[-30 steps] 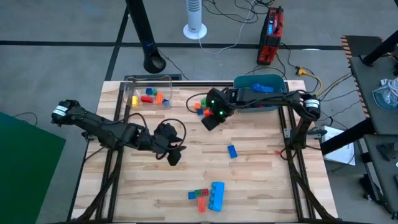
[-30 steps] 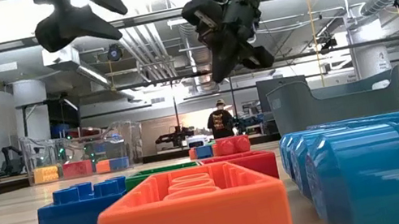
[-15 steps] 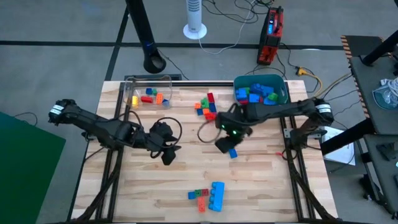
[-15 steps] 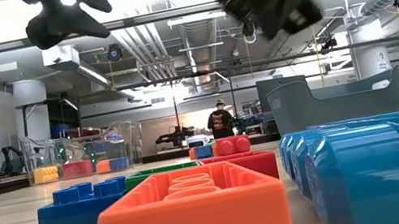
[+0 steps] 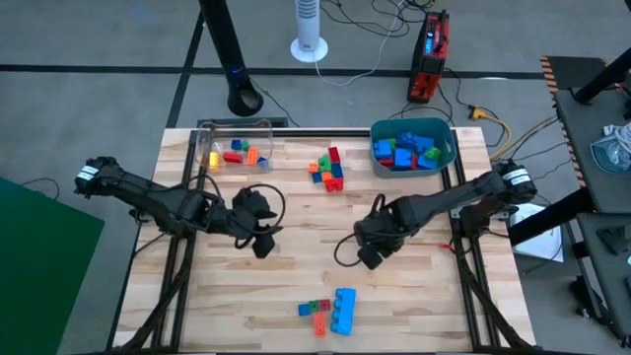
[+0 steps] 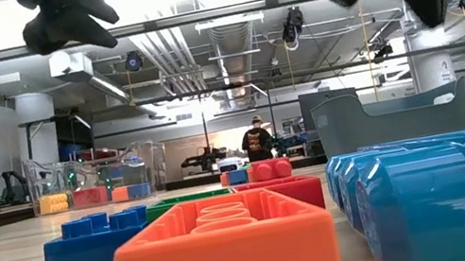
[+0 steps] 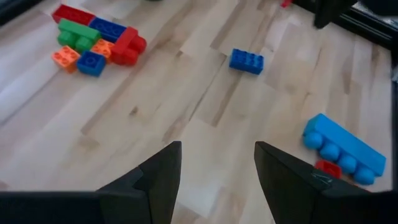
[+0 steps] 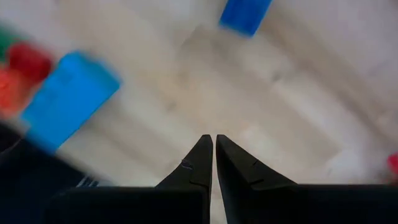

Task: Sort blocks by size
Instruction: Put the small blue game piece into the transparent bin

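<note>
High view: right tool (image 5: pixel 367 258) mid-counter (image 5: pixel 424 296), over the lone small blue block; left tool (image 5: pixel 261 245) left of centre; blocks sit in tub (image 5: pixel 446 158), clear box (image 5: pixel 258 128), one loose cluster (image 5: pixel 328 170), near-edge group (image 5: pixel 330 310). Left wrist: fingers (image 7: pixel 155 180) spread, empty; lone blue block (image 7: pixel 246 61) ahead. Right wrist: fingers (image 8: pixel 233 165) pressed together, empty.

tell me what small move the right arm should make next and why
Probably open the right gripper and ease it toward the small blue block. Its fingers are shut on nothing above bare wood, and that block lies loose just ahead.
</note>
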You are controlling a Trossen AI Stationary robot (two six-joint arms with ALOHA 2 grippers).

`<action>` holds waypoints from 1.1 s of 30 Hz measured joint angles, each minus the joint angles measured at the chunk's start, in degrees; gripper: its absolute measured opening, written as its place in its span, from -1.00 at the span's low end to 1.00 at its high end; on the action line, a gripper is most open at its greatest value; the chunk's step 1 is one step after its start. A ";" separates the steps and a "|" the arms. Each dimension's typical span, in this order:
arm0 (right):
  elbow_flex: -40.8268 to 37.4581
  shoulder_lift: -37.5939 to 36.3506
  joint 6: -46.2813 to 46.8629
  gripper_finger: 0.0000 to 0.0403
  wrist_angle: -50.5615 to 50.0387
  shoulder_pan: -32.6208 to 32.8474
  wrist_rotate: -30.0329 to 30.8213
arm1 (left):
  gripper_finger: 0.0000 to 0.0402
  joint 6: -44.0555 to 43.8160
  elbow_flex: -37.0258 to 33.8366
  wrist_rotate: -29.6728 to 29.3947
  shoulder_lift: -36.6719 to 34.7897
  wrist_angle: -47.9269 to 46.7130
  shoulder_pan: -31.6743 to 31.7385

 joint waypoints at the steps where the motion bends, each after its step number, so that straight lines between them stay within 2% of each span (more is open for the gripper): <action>1: -1.41 0.00 -0.10 -0.94 1.25 -0.15 1.75 | -0.06 0.00 0.00 -0.55 0.00 0.01 0.00; 7: -7.95 0.04 -2.39 -0.94 9.49 -3.89 6.21 | -0.06 0.22 0.00 -1.94 0.00 0.02 0.00; 11: -11.93 0.04 -3.32 -0.87 14.55 -6.59 4.43 | -0.06 -0.54 0.00 -1.94 0.00 0.03 -0.02; 14: -13.77 0.09 -3.29 -0.68 15.45 -7.70 2.97 | -0.06 -1.26 0.00 -1.94 0.00 0.04 -0.02; 19: -15.28 0.09 -2.17 -0.20 16.95 -7.69 1.88 | -0.06 -0.90 0.00 -1.96 -0.02 0.06 0.14; 25: -18.58 1.04 0.30 0.31 27.04 -7.61 2.01 | -0.06 -0.23 0.00 -1.98 -0.07 0.26 0.41; 29: -19.36 4.48 -0.19 0.49 30.13 -7.61 4.50 | -0.06 0.20 0.00 -2.13 -0.09 0.25 0.58; 33: -18.67 7.17 -1.18 0.49 29.98 -7.61 6.74 | -0.06 0.20 0.00 -3.47 -0.11 0.31 0.66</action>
